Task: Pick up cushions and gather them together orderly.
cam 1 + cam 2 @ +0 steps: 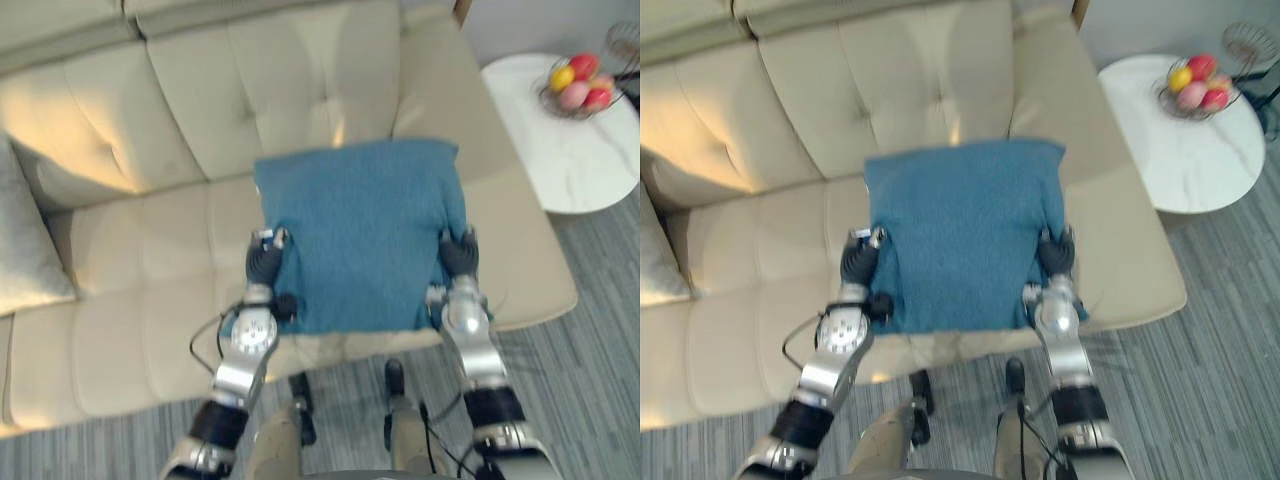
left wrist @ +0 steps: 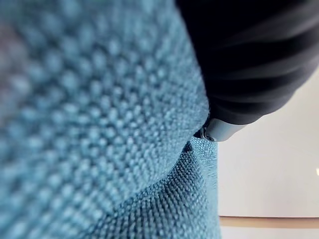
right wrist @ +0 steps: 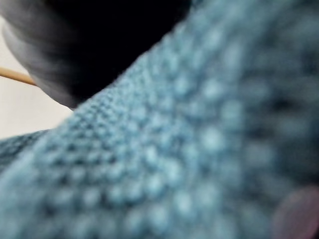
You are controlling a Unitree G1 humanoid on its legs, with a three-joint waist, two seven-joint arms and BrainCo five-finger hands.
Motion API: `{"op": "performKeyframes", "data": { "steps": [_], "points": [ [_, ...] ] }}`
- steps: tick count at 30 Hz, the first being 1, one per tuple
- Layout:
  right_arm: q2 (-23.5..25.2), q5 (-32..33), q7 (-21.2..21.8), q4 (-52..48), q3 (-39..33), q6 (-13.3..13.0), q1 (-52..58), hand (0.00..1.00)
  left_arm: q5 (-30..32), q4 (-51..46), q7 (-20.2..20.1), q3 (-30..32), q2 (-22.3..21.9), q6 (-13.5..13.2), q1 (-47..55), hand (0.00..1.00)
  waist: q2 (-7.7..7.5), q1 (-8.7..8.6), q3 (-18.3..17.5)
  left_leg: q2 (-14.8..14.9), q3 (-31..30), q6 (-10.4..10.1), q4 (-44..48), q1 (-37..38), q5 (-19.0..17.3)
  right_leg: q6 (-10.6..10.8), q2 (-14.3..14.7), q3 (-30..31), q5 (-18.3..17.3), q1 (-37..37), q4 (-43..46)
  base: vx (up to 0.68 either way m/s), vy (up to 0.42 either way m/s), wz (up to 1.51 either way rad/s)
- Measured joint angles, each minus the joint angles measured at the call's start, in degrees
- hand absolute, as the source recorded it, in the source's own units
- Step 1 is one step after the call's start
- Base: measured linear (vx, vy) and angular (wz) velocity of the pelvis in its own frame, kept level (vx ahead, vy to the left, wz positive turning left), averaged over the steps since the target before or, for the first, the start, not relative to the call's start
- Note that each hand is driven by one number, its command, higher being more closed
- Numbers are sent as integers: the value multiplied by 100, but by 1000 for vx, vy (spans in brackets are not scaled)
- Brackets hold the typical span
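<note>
Blue knitted cushion [image 1: 360,235] is sitting over the cream sofa [image 1: 150,150] seat, with the left hand [image 1: 265,258] and right hand [image 1: 460,252] touching its opposite side edges. Both are gripping.

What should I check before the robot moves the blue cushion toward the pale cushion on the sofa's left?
1. Left robot hand at blue cushion's left edge: ok.
2. Right robot hand at its right edge: ok.
3. Hold secure: cannot tell, both hands gripping but firmness not shown.
4. Blue cushion lifted off the sofa: cannot tell.
5. Pale cushion in view at sofa's left end: ok.
6. Fruit basket apart from blue cushion, on side table: ok.
</note>
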Motion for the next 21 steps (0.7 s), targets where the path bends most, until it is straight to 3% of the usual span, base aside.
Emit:
{"op": "performKeyframes", "data": {
  "steps": [2,3,7,10,11,15,18,21],
  "points": [
    [-109,-89,-214,199,-7,66,-702,100,2,277,238,103,114,-1,-716,100,8,65,161,-31,-30,13,-195,-98,200,7,0,-10,136,-129,-92,-191,6,11],
    [-197,-204,-406,359,-12,113,-1530,100,2,528,510,213,300,-8,-1476,100,11,79,353,-56,-92,21,-399,-219,398,31,7,-35,245,-283,-163,-163,-6,17],
    [-466,-473,-852,948,-170,119,-3619,100,79,1354,977,522,838,-90,-3433,100,17,84,737,-62,-276,21,-1019,-537,978,5,81,-227,642,-574,-578,-141,-16,20],
    [-554,-573,-1035,1671,-338,108,-4836,100,171,2071,1136,704,1034,-172,-4575,100,26,80,844,-61,-375,29,-1052,-871,1155,-9,89,-340,812,-790,-750,-78,-1,16],
    [-561,-569,-1129,1999,-354,108,-5268,0,165,2471,1174,838,1046,-183,-5078,0,28,87,869,-65,-437,19,-1052,-988,1178,-20,89,-394,848,-847,-823,-40,9,13],
    [-613,-410,-1360,2645,-430,108,-5932,0,148,3264,1394,1040,1180,-231,-5974,0,28,81,930,-46,-662,-52,-1053,-1293,1230,-24,116,-569,852,-1024,-873,-18,15,21],
    [-814,152,-1373,3166,-538,108,-6349,0,-82,3611,1430,1102,1264,-261,-6447,0,34,111,1029,-42,-829,-154,-1053,-1623,1334,-25,123,-698,852,-1267,-873,0,35,18],
    [-1023,1012,-1106,3377,-625,109,-6378,0,-356,3640,1295,1345,1293,-309,-6573,0,35,136,1082,-14,-919,-211,-1053,-1925,1374,-27,149,-811,851,-1486,-873,20,71,18]
  ]
}}
